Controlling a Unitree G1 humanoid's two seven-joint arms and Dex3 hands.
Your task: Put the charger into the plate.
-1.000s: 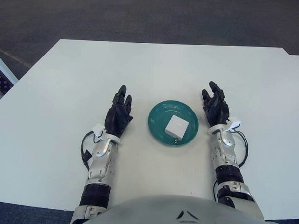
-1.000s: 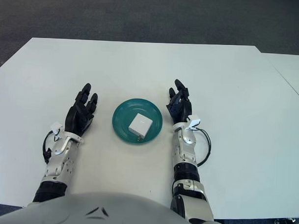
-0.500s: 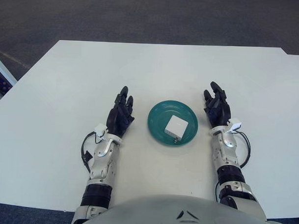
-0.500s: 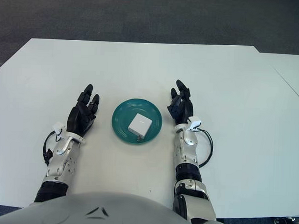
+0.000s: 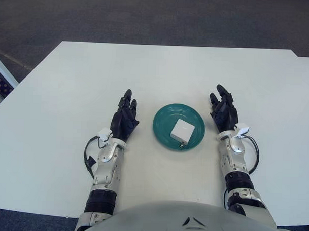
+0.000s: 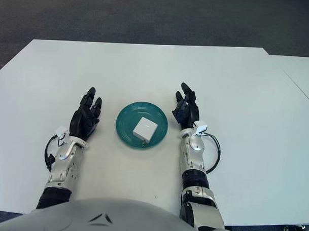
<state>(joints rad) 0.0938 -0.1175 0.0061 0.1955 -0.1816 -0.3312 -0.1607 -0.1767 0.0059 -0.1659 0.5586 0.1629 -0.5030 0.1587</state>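
A white square charger [image 5: 182,130] lies flat inside the teal plate [image 5: 165,117], a little right of its middle, with its prongs pointing toward me. The plate sits on the white table between my hands. My left hand [image 5: 125,118] is held above the table just left of the plate, fingers straight and spread, holding nothing. My right hand [image 5: 222,111] is held just right of the plate, fingers straight and spread, holding nothing. Neither hand touches the plate.
The white table [image 5: 161,70] stretches well beyond the plate on all sides. A second white tabletop [image 6: 303,70] adjoins at the far right. Dark carpet lies beyond the far edge.
Both hands have stayed almost still above the table. The charger and plate have not moved.
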